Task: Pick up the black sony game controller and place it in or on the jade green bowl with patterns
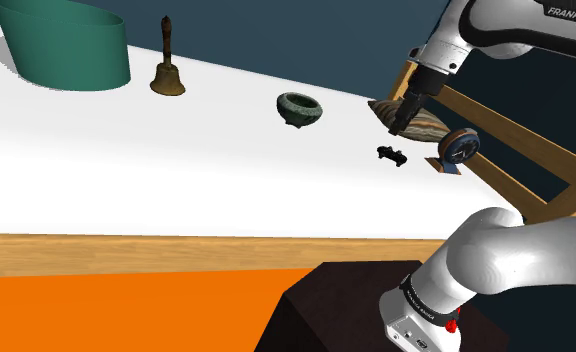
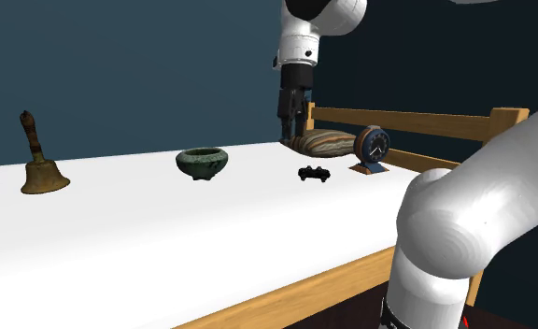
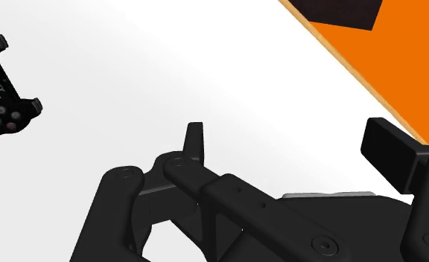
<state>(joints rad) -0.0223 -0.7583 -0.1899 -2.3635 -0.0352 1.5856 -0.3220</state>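
Above the controller (image 1: 391, 155) (image 2: 313, 173) (image 3: 1, 93) and a little off to one side of it: gripper (image 1: 404, 122) (image 2: 290, 120) (image 3: 291, 138), jaws spread wide, clasping nothing, clear of the table (image 1: 176, 180). Lies flat on that white top, untouched, black, buttons up in the wrist view. Just behind the controller, a striped cushion (image 1: 428, 126) (image 2: 328, 142). Near the controller on the shoulder view's right, a small round clock (image 1: 458, 150) (image 2: 375, 148), upright. On the shoulder view's left of the controller, apart from it, the green patterned bowl (image 1: 301, 108) (image 2: 203, 163). Much farther from the controller that same way, a brass bell (image 1: 166, 75) (image 2: 41, 173), then a teal tub (image 1: 61, 45). Beyond the controller, past the clock, a wooden frame (image 1: 516, 130).
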